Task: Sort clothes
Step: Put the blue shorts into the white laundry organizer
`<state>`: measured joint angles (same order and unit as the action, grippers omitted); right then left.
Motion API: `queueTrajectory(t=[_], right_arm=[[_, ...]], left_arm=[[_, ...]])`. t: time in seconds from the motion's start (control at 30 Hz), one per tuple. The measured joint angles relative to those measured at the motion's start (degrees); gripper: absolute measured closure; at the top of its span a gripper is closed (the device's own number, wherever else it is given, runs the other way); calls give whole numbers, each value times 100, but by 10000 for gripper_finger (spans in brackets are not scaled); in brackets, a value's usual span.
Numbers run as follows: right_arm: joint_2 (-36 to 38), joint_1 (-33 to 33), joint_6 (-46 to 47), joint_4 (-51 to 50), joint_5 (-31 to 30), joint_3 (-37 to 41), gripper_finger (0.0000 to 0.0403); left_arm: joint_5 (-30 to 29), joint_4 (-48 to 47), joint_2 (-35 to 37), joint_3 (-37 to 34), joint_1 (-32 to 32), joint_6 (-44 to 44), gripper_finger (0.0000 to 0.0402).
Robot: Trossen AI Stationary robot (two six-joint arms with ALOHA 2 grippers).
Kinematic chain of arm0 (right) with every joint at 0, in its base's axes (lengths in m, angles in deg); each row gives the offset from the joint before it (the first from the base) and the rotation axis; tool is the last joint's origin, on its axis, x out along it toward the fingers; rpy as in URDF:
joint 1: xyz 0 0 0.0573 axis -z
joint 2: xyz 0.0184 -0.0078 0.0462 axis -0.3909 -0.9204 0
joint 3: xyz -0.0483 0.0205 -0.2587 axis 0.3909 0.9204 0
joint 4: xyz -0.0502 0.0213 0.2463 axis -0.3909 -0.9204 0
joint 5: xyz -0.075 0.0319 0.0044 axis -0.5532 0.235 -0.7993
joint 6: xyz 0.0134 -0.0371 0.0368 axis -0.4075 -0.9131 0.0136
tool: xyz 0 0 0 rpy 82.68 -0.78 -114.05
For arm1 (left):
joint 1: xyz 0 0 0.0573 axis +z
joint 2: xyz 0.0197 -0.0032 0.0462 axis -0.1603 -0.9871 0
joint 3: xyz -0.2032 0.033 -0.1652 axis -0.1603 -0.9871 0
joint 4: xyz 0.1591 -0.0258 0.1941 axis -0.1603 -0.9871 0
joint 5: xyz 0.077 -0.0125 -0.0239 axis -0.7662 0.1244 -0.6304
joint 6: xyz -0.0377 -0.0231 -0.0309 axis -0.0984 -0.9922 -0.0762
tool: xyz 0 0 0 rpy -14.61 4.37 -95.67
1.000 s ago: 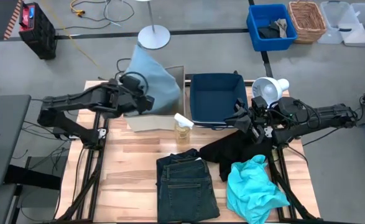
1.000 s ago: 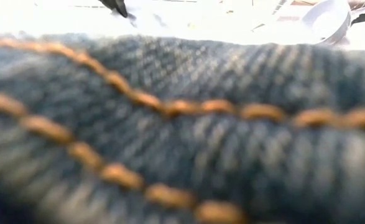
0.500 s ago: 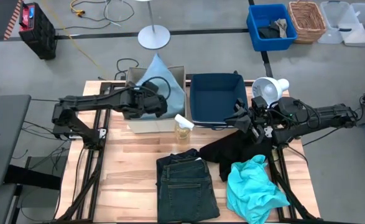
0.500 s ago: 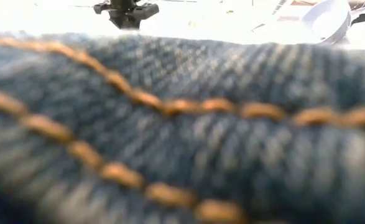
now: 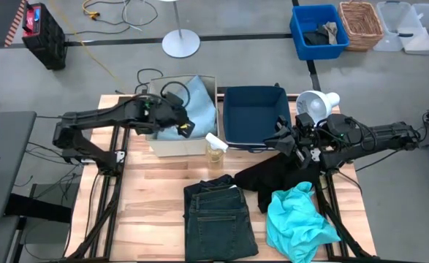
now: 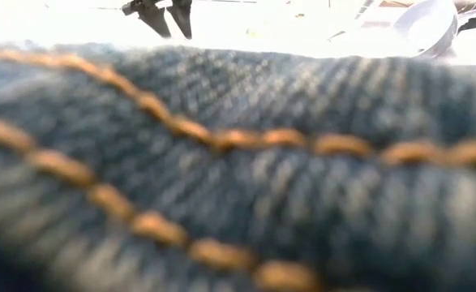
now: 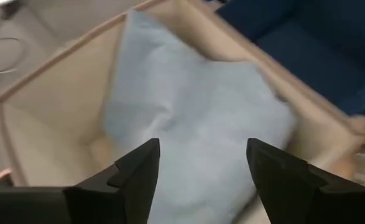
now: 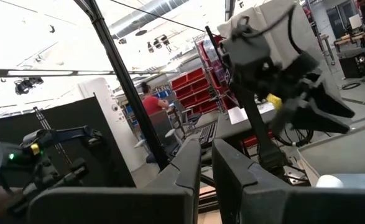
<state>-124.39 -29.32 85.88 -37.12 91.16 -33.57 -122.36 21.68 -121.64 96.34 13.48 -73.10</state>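
Left end effector (image 7: pixel 201 165): fingers spread, empty, poised over the beige box (image 5: pixel 172 143); pale blue cloth piece (image 5: pixel 196 107) lies inside that box, directly beneath the fingers. Right end effector (image 8: pixel 206 162): fingers nearly pressed together, holding nothing, raised beside the navy box (image 5: pixel 254 117). Black garment (image 5: pixel 276 179), turquoise top (image 5: pixel 296 221) and denim jeans (image 5: pixel 218 221) lie on the tabletop (image 5: pixel 152 190), well apart from the left end effector.

Bright even light; low view blurred, glaring.
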Motion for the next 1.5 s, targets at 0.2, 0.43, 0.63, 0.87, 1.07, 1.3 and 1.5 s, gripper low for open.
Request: queueTrajectory(t=[0.2,0.43,0.63,0.87,1.07,1.3,1.5], right_arm=[[0,0,2,-2,0,0,346],[0,-190,-686,4,-77,-1,346],[0,-345,-933,-26,-284,0,346],[-19,-344,-938,-389,-290,0,346],[-267,-332,-955,-1490,-367,-479,346],[-891,-441,-1039,-3316,-442,-1399,346],[-1469,-815,-605,-5227,-439,-2227,354]], left_arm=[[57,457,639,1,-301,91,164],[21,931,1221,0,-724,673,164],[0,909,1281,0,-858,512,164],[339,2016,1233,-21,-1085,1290,164],[446,2023,1050,-60,-1095,1380,164],[558,1947,840,-61,-1101,1374,164],[956,2044,648,-59,-1174,1537,164]])
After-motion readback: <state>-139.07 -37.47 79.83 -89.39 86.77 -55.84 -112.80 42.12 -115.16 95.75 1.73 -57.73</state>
